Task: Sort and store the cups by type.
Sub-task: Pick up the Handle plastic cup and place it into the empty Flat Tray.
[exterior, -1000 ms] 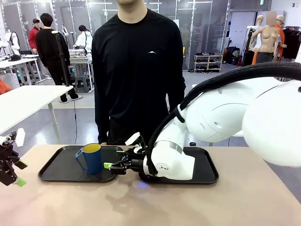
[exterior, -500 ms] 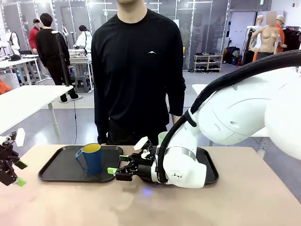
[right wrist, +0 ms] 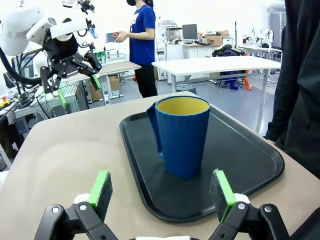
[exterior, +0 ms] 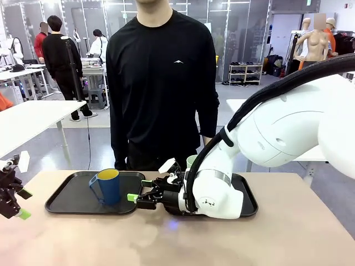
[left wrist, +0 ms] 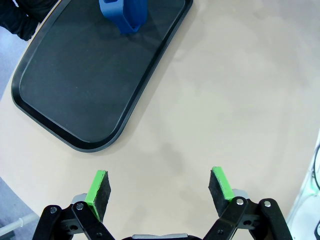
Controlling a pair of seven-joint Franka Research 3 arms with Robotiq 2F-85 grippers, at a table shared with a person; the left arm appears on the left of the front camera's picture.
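1. A dark blue mug (exterior: 107, 185) with a yellow inside stands upright on the left black tray (exterior: 72, 197), toward that tray's right end, its handle turned to picture left in the front view.
2. The right end effector (exterior: 138, 190) lies low over the counter (exterior: 83, 238), just right of the mug and pointing at it, with its jaws spread wide and nothing between them.
3. In the right wrist view the mug (right wrist: 181, 135) sits ahead of the right end effector (right wrist: 162, 190), apart from both green pads (right wrist: 101, 186), with its handle toward the left of that picture.
4. The same view shows the tray (right wrist: 250, 165) under the mug, and the mug's base resting flat on it.
5. A pale mint-green tumbler (exterior: 191, 161) peeks out behind the right arm, over the right black tray (exterior: 247, 198); only its rim area is visible, so whether it stands on that tray cannot be told.
6. The left end effector (exterior: 16, 202) hangs at the left edge of the counter, well apart from both trays.
7. In the left wrist view the left end effector (left wrist: 160, 187) has its jaws apart and empty above bare counter (left wrist: 230, 100), with the left tray (left wrist: 75, 90) and the base of the mug (left wrist: 125, 15) farther off.
8. A person in a black long-sleeved top (exterior: 163, 83) stands at the far side of the counter, behind the two trays.
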